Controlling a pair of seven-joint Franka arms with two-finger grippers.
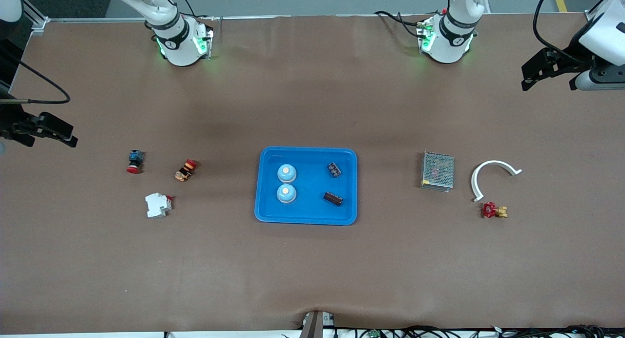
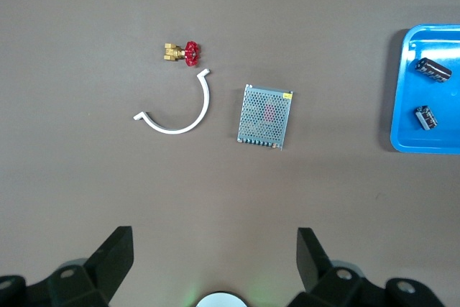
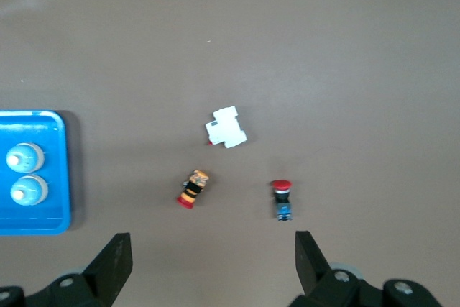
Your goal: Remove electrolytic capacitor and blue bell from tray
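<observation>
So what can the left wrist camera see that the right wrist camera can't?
Only the left wrist view: red-handled brass valve, white curved plastic strip, perforated metal box, two dark cylindrical capacitors.

Only the right wrist view: white breaker block, orange-black button, red-capped blue button, two pale blue domed bells.

Both: the blue plastic tray and the brown table.

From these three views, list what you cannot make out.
- Right pincer: the front view's edge cuts off its arm.
- Left pincer: the left wrist view's lower edge cuts its fingers short.
- Blue tray: cut by the left wrist view's edge, so the bells are missing there.
- Capacitors: markings too small in every view.
</observation>
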